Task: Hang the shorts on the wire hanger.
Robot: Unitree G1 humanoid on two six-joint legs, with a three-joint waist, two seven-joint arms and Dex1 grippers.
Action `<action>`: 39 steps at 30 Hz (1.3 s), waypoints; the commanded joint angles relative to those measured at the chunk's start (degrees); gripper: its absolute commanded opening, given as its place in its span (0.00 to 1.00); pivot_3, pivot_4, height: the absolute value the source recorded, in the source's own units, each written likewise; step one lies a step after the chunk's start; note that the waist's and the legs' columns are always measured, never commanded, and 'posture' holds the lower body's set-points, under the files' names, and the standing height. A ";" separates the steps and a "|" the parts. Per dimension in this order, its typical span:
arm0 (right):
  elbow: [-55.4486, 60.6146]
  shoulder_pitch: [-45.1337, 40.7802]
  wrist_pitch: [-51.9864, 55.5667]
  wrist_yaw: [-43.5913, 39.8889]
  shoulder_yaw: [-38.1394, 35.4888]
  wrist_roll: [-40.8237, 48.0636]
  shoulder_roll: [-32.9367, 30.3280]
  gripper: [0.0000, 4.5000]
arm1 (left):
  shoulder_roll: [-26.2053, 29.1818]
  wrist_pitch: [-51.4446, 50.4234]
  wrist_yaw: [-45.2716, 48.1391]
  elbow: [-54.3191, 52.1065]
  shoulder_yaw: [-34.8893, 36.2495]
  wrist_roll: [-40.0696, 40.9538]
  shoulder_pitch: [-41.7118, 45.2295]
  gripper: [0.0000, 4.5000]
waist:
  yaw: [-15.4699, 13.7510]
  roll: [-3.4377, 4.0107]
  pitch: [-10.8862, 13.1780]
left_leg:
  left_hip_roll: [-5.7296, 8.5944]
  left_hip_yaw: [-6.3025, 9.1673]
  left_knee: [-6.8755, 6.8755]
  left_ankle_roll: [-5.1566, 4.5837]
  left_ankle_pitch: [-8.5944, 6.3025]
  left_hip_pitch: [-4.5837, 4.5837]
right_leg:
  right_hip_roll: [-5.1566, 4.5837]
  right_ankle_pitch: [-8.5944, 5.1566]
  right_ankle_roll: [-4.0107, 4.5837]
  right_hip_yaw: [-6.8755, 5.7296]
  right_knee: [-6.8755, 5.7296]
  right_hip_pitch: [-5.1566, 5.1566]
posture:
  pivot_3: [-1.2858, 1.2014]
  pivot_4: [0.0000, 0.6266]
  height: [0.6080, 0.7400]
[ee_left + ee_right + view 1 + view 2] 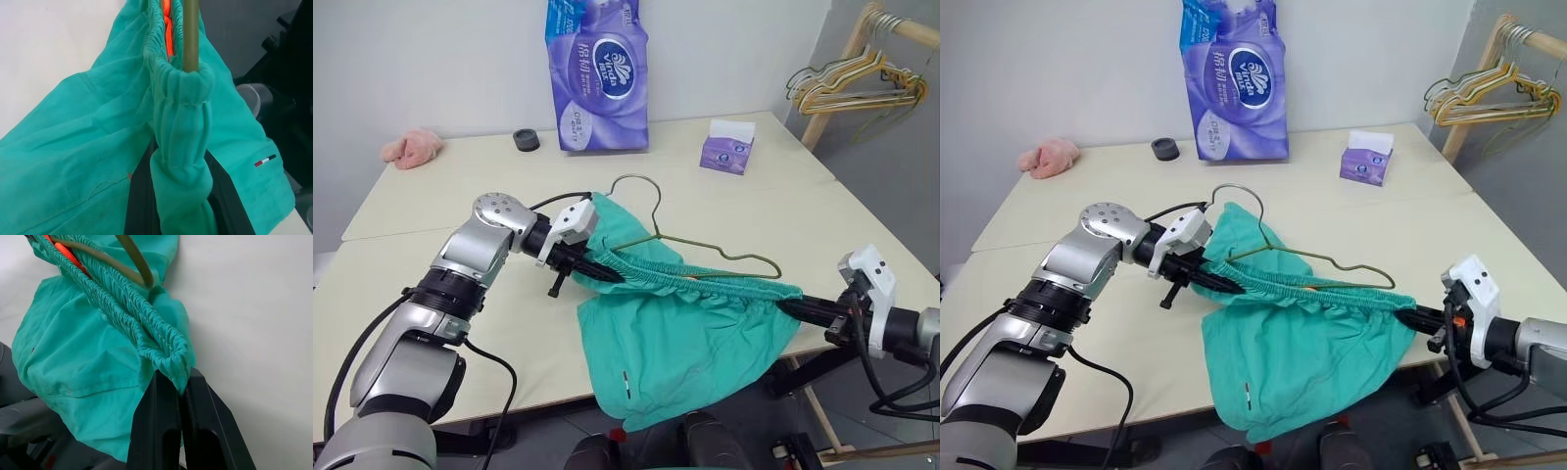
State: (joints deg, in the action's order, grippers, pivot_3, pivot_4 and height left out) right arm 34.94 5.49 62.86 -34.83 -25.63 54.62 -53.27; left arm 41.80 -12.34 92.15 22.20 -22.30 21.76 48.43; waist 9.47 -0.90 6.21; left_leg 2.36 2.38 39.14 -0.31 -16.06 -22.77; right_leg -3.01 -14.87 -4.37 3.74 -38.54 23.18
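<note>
1. Stretching between the two grippers, the shorts (690, 323) are held taut by the gathered waistband, with the legs draped over the front edge of the table (460, 196).
2. At 9 o'clock of the shorts, the left gripper (607, 276) is clamped on one end of the waistband; in the left wrist view the cloth is bunched between its black fingers (142, 196).
3. At 3 o'clock of the shorts, the right gripper (793, 306) pinches the other end; the right wrist view has the fold of elastic caught between its two fingers (161, 426).
4. The wire hanger (705, 250) lies on the table at 12 o'clock of the waistband, hook pointing toward the far wall, and its lower wire runs inside the waistband opening.
5. Far off at 12 o'clock stand a purple tissue pack (599, 73) and a small tissue box (727, 147); a pink cloth (411, 149) lies at 10 o'clock.
</note>
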 commanded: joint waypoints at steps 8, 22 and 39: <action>-2.71 0.87 -0.92 0.06 -3.16 -0.46 -0.41 0.01 | 4.32 0.83 0.35 -2.01 -2.17 2.11 0.65 0.00 | 0.01 0.00 0.00 | 0.00 -0.01 0.00 0.00 0.00 0.01 | 0.00 0.00 0.00 0.02 -0.01 0.00 | 0.42 0.12 1.00; 5.14 -2.13 1.03 -0.74 -3.14 4.40 -5.23 0.01 | -0.98 6.19 -0.29 5.16 1.13 -5.57 2.07 0.00 | 0.04 0.00 0.00 | 0.00 -0.03 0.00 0.00 0.00 0.01 | 0.01 0.00 0.00 0.01 0.00 0.00 | 0.41 0.13 1.00; 2.56 -30.90 0.43 -0.11 20.81 -2.42 -8.79 0.01 | -7.30 6.46 -5.60 2.42 2.54 -10.70 0.16 0.00 | 0.72 -0.01 0.01 | -0.02 -0.05 -0.01 0.00 0.00 -0.04 | -0.09 0.00 0.00 0.04 0.07 0.04 | 0.40 0.13 1.00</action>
State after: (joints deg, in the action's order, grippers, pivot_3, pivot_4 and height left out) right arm 37.56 -23.64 64.13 -34.74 -6.33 53.86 -62.13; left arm 34.46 -5.91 87.38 27.01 -21.51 11.26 48.51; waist 10.19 -0.92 6.22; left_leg 2.34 2.35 39.13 -0.32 -16.06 -22.82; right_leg -3.10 -14.87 -4.36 3.76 -38.45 23.23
